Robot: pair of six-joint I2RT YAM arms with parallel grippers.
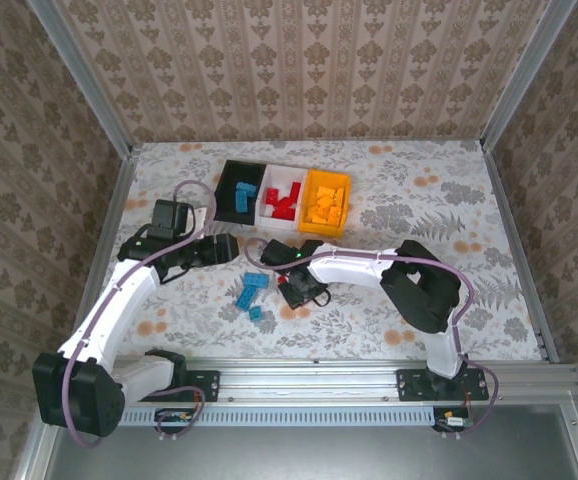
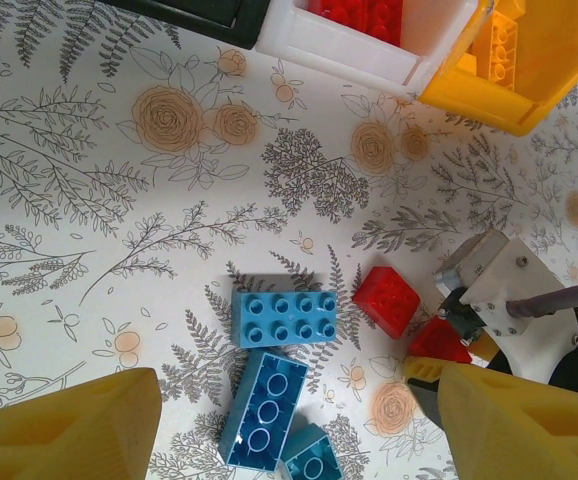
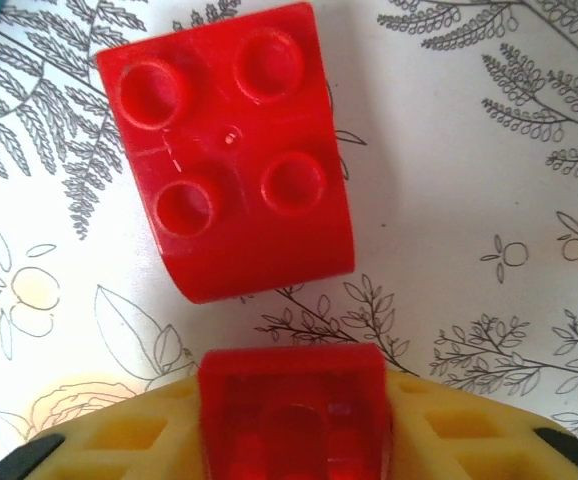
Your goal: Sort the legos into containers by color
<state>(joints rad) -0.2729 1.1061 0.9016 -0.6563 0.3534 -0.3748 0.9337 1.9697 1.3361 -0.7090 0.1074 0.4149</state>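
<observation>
Bins stand joined at the tabletop's [image 1: 449,290] far side: black bin [image 1: 239,188], white bin [image 1: 281,198], orange-yellow bin [image 1: 326,203], each with legos inside. Blue legos [image 1: 251,292] lie between the arms. Left wrist view: left pincer [image 2: 289,440] spread open and empty over them, loose red lego [image 2: 386,300] just beside. Right wrist view: right pincer [image 3: 291,430] clamped on second red lego [image 3: 291,400], near the loose one.

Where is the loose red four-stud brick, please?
In the left wrist view, the red four-stud brick lies on the table between the blue eight-stud brick and the right gripper, which holds a second red brick.
</observation>
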